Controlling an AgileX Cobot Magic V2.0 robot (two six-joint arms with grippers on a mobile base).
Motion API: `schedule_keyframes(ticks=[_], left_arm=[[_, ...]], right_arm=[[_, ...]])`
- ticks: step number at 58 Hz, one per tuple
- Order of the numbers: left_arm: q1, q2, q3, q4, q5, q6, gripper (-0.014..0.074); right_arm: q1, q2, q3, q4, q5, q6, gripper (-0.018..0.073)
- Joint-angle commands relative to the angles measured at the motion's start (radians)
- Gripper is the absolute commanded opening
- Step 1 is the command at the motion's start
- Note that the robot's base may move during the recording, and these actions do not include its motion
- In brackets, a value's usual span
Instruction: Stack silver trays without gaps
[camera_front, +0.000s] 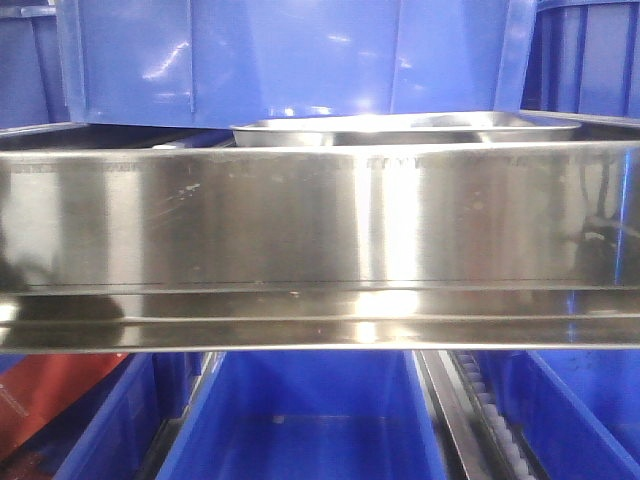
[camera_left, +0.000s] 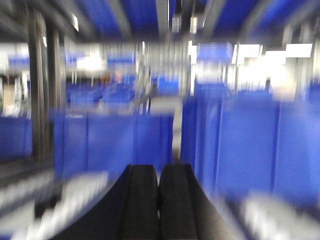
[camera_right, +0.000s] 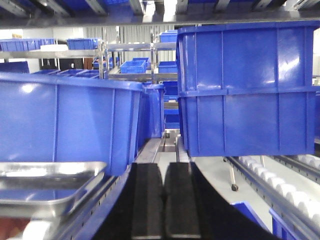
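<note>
Stacked blue bins (camera_right: 245, 90); roller track (camera_right: 285, 187) below-right of them, steel shelving (camera_right: 127, 47) behind-left of them, carrying smaller blue bins (camera_right: 134, 66).

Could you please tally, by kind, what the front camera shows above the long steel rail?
silver tray: 1
blue bins: 3, one in the centre, one cut off at the left edge, one cut off at the right edge
Total: 4

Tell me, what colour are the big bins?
Blue plastic bins, clearest in right wrist view.
</note>
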Motion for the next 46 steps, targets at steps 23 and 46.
schedule_keyframes(ticks=[23, 46], left_arm=[[0.004, 0.023, -0.603, 0.262, 0.384, -0.016, -0.0019], [0.004, 0.258, -0.822, 0.142, 0.521, -0.016, -0.0019]], right_arm=[[0.001, -0.002, -0.597, -0.024, 0.517, -0.008, -0.0081], [0.001, 0.353, -1.104, -0.036, 0.985, -0.008, -0.0081]])
